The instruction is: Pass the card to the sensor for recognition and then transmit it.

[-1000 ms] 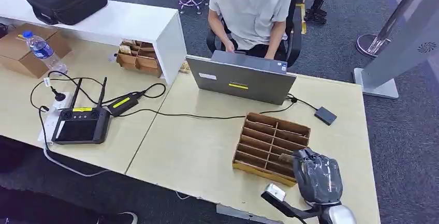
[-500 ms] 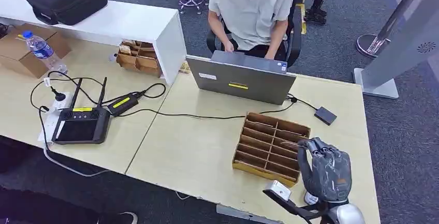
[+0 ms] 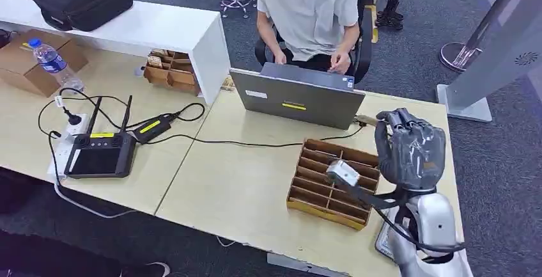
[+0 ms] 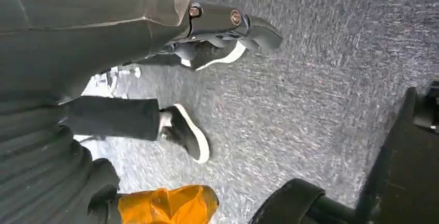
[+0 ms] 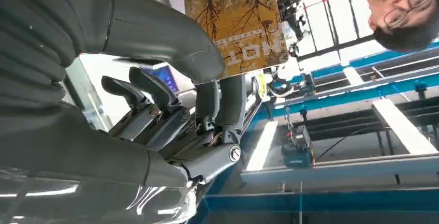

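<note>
While my right robot hand (image 3: 409, 149) pinches the card (image 5: 235, 19) above the divided tray (image 3: 335, 181), it seems thin, stiff, best edge-held.

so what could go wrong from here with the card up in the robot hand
The right robot hand pinches the card by one end only, so it might slip or twist. The hand is raised close beside the laptop and above the cardboard tray; a dropped card could land there.
</note>
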`<state>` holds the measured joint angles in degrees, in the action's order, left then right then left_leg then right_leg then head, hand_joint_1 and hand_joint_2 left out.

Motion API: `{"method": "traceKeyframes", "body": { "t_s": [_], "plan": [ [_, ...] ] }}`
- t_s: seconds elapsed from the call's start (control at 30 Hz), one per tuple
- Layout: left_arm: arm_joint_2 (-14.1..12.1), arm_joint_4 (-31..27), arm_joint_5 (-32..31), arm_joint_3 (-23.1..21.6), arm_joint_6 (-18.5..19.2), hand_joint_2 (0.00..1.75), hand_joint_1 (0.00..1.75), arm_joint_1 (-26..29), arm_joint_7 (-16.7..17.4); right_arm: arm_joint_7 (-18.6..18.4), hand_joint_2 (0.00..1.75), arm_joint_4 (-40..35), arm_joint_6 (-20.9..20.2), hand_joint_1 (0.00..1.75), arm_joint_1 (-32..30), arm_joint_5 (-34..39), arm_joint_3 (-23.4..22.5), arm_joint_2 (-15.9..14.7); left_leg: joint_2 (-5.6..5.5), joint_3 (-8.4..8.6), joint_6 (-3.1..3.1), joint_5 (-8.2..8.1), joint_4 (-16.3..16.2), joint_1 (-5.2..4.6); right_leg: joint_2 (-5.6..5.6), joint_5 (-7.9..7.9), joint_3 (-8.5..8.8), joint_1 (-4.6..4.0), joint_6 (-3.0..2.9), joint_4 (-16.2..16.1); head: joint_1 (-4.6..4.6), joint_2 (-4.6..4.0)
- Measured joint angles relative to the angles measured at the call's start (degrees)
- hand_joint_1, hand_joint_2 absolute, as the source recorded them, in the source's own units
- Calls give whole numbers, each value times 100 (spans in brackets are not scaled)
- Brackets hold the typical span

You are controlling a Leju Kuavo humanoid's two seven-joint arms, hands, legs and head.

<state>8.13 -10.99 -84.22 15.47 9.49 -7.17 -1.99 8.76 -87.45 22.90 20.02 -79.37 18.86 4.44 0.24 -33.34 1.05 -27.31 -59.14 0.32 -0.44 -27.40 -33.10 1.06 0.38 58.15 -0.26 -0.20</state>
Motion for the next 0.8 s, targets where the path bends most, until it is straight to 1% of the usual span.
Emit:
{"method": "traceKeyframes", "body": {
  "t_s": [0.23,0.53,0.67,0.77,0.8],
  "plan": [
    [46,0,-146,-153,96,175,0,-58,-59,-365,175,672,-258,175,961,-417,79,159,0,-1,2,2,0,0,0,0,-3,0,0,6,2,0],
    [74,0,-262,-288,151,175,0,-106,-66,-795,175,1739,-345,175,1844,-773,72,280,-2,-1,2,2,-1,0,0,1,-4,0,-1,6,0,0],
    [155,0,-363,-339,81,175,0,-126,282,-900,175,2202,-325,175,2077,-841,9,284,-4,-2,2,2,-2,-1,-3,1,-5,1,-1,6,0,0],
    [219,0,-365,-380,79,175,0,-131,354,-929,175,2455,-293,175,2181,-841,-55,299,-3,-2,2,2,-2,-1,-2,1,-5,0,-1,6,0,0],
    [240,0,-363,-391,85,175,0,-133,352,-929,175,2551,-262,0,2199,-854,-72,299,-3,-2,2,2,-2,-1,-1,1,-5,0,-1,6,2,0]
  ]
}}
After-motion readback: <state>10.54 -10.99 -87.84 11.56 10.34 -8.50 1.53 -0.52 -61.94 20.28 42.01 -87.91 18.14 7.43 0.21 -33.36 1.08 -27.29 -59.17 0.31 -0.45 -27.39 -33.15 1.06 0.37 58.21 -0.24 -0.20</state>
